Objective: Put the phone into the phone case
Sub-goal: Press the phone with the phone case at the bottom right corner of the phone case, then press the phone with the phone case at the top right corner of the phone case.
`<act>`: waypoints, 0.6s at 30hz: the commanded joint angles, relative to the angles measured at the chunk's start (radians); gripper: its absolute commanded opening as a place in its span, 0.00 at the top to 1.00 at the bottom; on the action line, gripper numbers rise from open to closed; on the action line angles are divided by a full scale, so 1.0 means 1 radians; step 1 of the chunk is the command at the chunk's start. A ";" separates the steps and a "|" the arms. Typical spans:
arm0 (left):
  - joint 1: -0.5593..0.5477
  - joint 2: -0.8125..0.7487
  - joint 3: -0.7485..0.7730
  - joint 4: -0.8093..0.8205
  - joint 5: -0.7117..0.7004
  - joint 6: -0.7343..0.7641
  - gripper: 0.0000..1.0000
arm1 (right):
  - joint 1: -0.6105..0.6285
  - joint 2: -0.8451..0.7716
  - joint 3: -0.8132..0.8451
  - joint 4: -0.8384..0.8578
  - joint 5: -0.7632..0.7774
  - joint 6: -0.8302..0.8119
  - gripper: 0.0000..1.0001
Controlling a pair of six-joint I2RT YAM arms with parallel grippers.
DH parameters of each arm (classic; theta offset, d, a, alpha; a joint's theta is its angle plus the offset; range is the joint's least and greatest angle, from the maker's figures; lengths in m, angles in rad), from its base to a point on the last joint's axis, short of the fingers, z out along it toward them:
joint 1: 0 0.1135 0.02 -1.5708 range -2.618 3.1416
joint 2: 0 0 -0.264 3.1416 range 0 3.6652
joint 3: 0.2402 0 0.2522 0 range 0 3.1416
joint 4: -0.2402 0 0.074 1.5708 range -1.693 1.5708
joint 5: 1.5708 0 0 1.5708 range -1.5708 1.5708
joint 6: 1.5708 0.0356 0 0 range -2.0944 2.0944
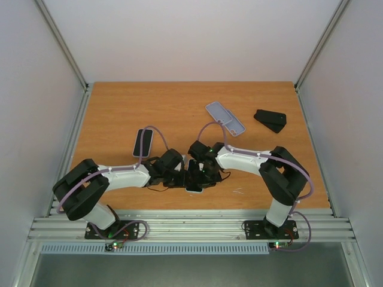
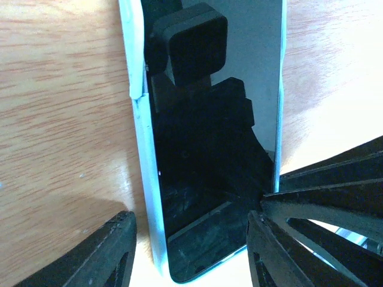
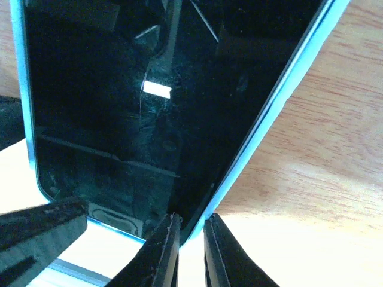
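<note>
Astride the rim of the light-blue phone case (image 2: 145,155), R gripper (image 3: 188,226) is nearly closed. L gripper (image 2: 191,224) stands half open astride the phone (image 2: 209,149), one finger touching its edge, the other clear. Both sit near-centre on the table (image 1: 119,107). Risk: case wall looks kinked, so pressing w/ a corner unseated could pop the phone out or skid it. Can't tell if it's fully seated; arms cover it from above. Farther back: dark slab (image 1: 142,142), clear case (image 1: 225,118), black obj (image 1: 270,119).
</note>
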 commanded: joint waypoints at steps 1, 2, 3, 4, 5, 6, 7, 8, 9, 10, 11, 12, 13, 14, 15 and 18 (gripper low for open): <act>-0.003 -0.012 -0.011 -0.092 -0.059 0.010 0.47 | 0.006 -0.012 -0.089 0.129 0.074 -0.068 0.84; 0.000 -0.014 -0.005 -0.102 -0.066 0.017 0.47 | -0.010 -0.048 -0.074 0.111 0.071 -0.090 0.82; 0.003 -0.015 0.001 -0.111 -0.069 0.024 0.46 | -0.027 -0.074 -0.053 0.091 0.068 -0.113 0.80; 0.007 -0.013 0.007 -0.118 -0.069 0.034 0.46 | -0.045 -0.093 -0.031 0.070 0.066 -0.151 0.78; 0.011 -0.012 0.013 -0.123 -0.068 0.039 0.46 | -0.064 -0.107 -0.010 0.052 0.060 -0.180 0.77; 0.016 -0.010 0.022 -0.129 -0.069 0.046 0.46 | -0.086 -0.116 0.007 0.042 0.046 -0.205 0.77; 0.021 -0.008 0.029 -0.136 -0.069 0.055 0.45 | -0.112 -0.121 0.025 0.037 0.026 -0.228 0.77; 0.026 -0.007 0.041 -0.145 -0.069 0.061 0.45 | -0.138 -0.121 0.037 0.034 0.005 -0.243 0.77; 0.033 -0.005 0.058 -0.155 -0.072 0.069 0.45 | -0.165 -0.118 0.050 0.030 -0.011 -0.255 0.77; 0.038 0.000 0.069 -0.164 -0.072 0.078 0.45 | -0.186 -0.113 0.064 0.023 -0.019 -0.267 0.77; 0.045 0.005 0.083 -0.171 -0.071 0.090 0.45 | -0.205 -0.105 0.078 0.018 -0.024 -0.281 0.77; 0.051 0.012 0.096 -0.176 -0.072 0.102 0.45 | -0.221 -0.096 0.090 0.015 -0.029 -0.292 0.77; 0.060 0.022 0.111 -0.185 -0.074 0.112 0.45 | -0.237 -0.087 0.101 0.016 -0.038 -0.301 0.77; 0.068 0.035 0.127 -0.196 -0.073 0.128 0.45 | -0.253 -0.075 0.109 0.021 -0.052 -0.310 0.77; 0.075 0.047 0.141 -0.206 -0.070 0.138 0.45 | -0.271 -0.062 0.122 0.022 -0.066 -0.316 0.77; 0.091 0.085 0.183 -0.225 -0.064 0.167 0.45 | -0.295 -0.016 0.155 0.019 -0.093 -0.337 0.77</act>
